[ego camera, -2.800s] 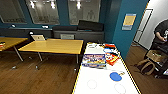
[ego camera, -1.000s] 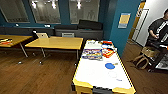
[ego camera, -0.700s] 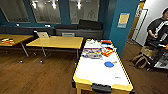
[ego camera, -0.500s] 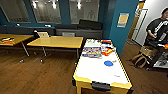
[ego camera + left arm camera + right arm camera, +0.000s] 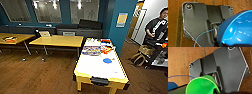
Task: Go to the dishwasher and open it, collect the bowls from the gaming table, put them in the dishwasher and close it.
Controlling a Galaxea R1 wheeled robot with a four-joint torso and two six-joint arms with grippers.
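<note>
A blue bowl (image 5: 238, 30) sits close against my left hand and a smaller green bowl (image 5: 202, 85) against my right hand, each looming large over the wooden floor (image 5: 175, 25), though I cannot tell whether either hand is clamped on its bowl. Farther out, the gaming bench (image 5: 100, 66) stands well ahead and slightly right, its long axis running away from me, one more blue bowl (image 5: 107, 60) resting on its white top, apart from the clutter at the far end.
</note>
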